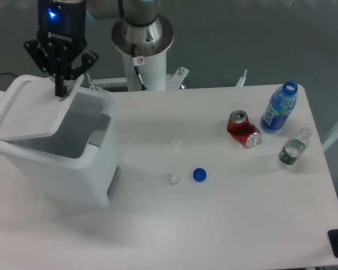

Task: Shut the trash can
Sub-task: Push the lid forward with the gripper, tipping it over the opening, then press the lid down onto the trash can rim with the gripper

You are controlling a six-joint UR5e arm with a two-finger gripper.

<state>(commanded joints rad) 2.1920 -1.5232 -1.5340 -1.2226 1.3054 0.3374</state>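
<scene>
Here, a white table [225, 225] holds a large white trash can [62, 163] at its nine o'clock side. Its flat lid [34, 115] is tilted, partly lowered over the opening. The black gripper [60, 90] points down at the lid's far edge, fingers drawn together, gripping nothing. Toward three o'clock sit a crushed red soda can [243, 129], a blue bottle [279, 108] and a clear bottle [293, 148]. A blue cap [200, 175] lies near centre.

Trash can [62, 163] at table [225, 225] left; gripper [60, 90] above its rear edge; soda can [243, 129] far right, open bottle [279, 108] just right of it, small bottle [293, 147] nearer front; cap [200, 175] and crumpled scrap [173, 176] mid-table, side by side.
</scene>
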